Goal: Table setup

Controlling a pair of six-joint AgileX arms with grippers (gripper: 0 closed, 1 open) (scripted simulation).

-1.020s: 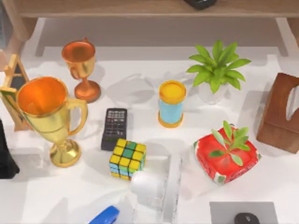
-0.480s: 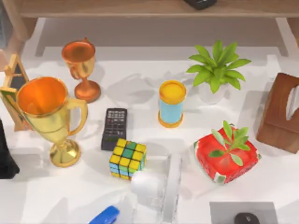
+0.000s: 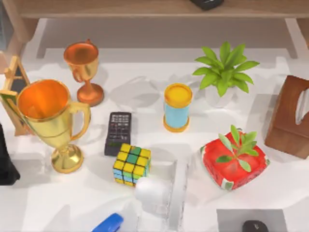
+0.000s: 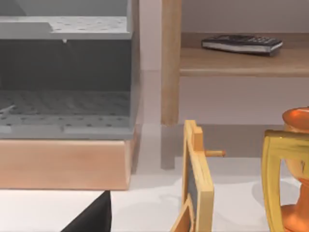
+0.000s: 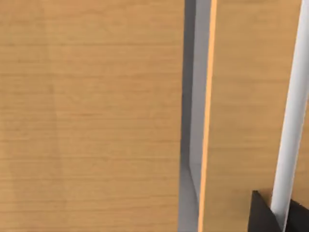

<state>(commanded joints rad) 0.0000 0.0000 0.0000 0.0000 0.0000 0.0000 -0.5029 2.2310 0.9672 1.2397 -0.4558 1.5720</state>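
Note:
On the white table stand a big gold trophy [image 3: 48, 116], a smaller copper trophy [image 3: 83, 67], a black remote [image 3: 118, 133], a colour cube [image 3: 132, 165] and a blue can with a yellow lid [image 3: 177, 107]. A potted plant [image 3: 223, 72] and a plant in a red pot [image 3: 234, 162] stand to the right. A dark part of my left arm [image 3: 6, 164] sits at the table's left edge, beside the gold trophy. The left wrist view looks past a small wooden easel [image 4: 198, 183] to the gold trophy's handle [image 4: 277, 179]. A dark piece of my right gripper [image 5: 268, 215] shows against wooden panels.
A wooden tissue box [image 3: 289, 118] stands at the right edge. A clear stand [image 3: 161, 193], a blue stapler [image 3: 108, 224] and a mouse [image 3: 255, 226] on a grey mat [image 3: 231, 217] lie along the front. A wooden shelf [image 3: 145, 7] at the back holds another remote [image 4: 241, 43].
The shadows on the table have shifted slightly. None of the objects has moved.

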